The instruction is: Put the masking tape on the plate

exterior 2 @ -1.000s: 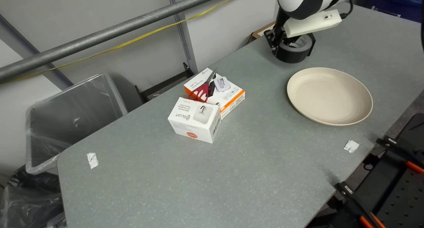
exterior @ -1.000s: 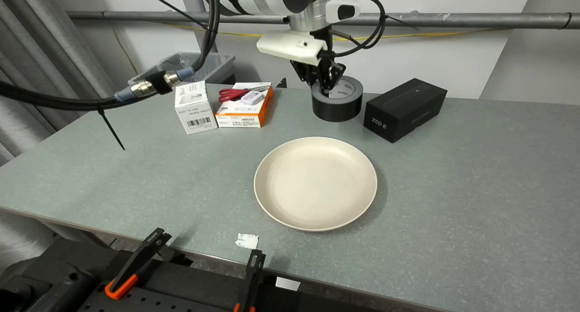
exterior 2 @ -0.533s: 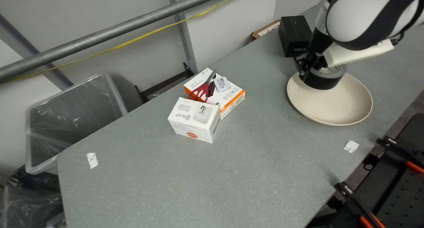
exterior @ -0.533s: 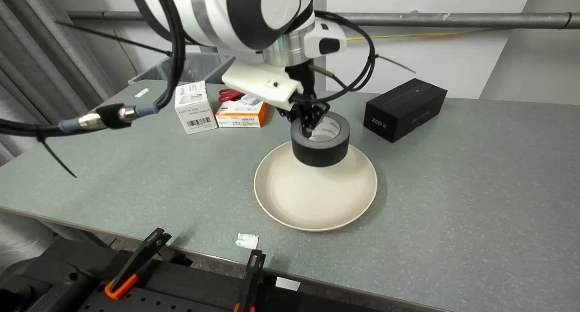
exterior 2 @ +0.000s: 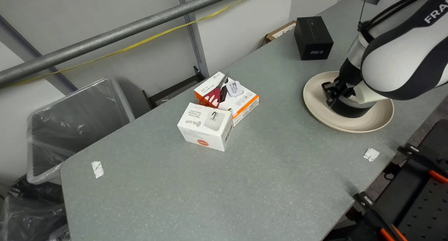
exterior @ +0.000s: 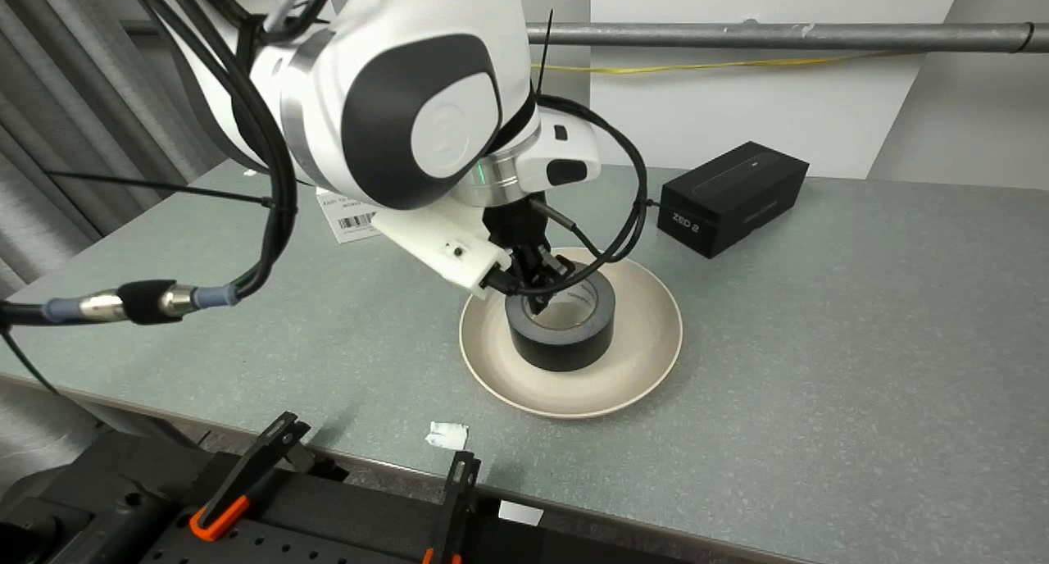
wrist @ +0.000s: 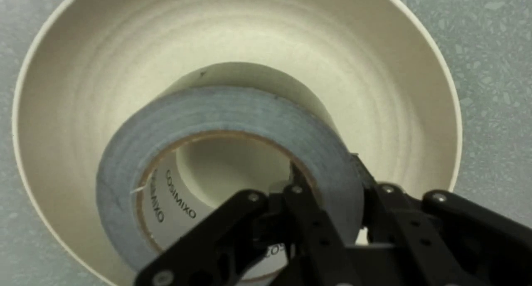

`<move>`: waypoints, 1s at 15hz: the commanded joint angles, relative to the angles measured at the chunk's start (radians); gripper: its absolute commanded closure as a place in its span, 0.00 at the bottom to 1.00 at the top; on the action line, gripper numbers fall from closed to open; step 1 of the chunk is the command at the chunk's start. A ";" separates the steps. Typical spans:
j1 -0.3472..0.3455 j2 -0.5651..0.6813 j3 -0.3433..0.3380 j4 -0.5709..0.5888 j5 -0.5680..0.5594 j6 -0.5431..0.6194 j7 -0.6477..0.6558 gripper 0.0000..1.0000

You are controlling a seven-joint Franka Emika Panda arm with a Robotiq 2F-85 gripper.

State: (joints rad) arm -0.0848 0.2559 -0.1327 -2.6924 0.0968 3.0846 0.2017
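The masking tape point(exterior: 564, 356), a black ring-shaped roll, is inside the rim of the cream plate point(exterior: 643, 343), near its middle. The tape point(exterior 2: 351, 112) and plate point(exterior 2: 315, 102) also show in an exterior view. My gripper point(exterior: 538, 295) is shut on the tape's wall from above. In the wrist view, one finger of the gripper point(wrist: 326, 171) is in the tape's hole and the other is against its outside. There the tape point(wrist: 232, 107) looks roughly level over the plate point(wrist: 249, 36). I cannot tell whether its underside touches the plate.
A black box point(exterior: 729, 199) stands behind and beside the plate. A white box point(exterior 2: 205, 127) and a white-orange box point(exterior 2: 241, 101) with red scissors point(exterior 2: 212, 96) stand farther along the table. Black clamps point(exterior: 254, 474) sit at the table's edge, and a clear bin point(exterior 2: 78, 125) stands beyond it.
My gripper has carried the tape from beside the black box, over the plate's rim, and down into the middle of the plate. The plate and boxes have not moved.
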 commanded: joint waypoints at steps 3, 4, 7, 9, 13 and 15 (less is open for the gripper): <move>0.012 0.146 0.002 0.072 0.076 0.149 0.053 0.94; 0.005 0.166 0.009 0.087 0.084 0.157 0.055 0.94; -0.007 0.191 0.014 0.115 0.098 0.158 0.056 0.43; -0.027 0.202 0.021 0.133 0.100 0.148 0.045 0.27; -0.058 0.206 0.031 0.154 0.098 0.129 0.038 0.00; -0.074 0.200 0.033 0.155 0.097 0.121 0.036 0.00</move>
State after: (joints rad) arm -0.1192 0.4449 -0.1256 -2.5549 0.1680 3.1968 0.2462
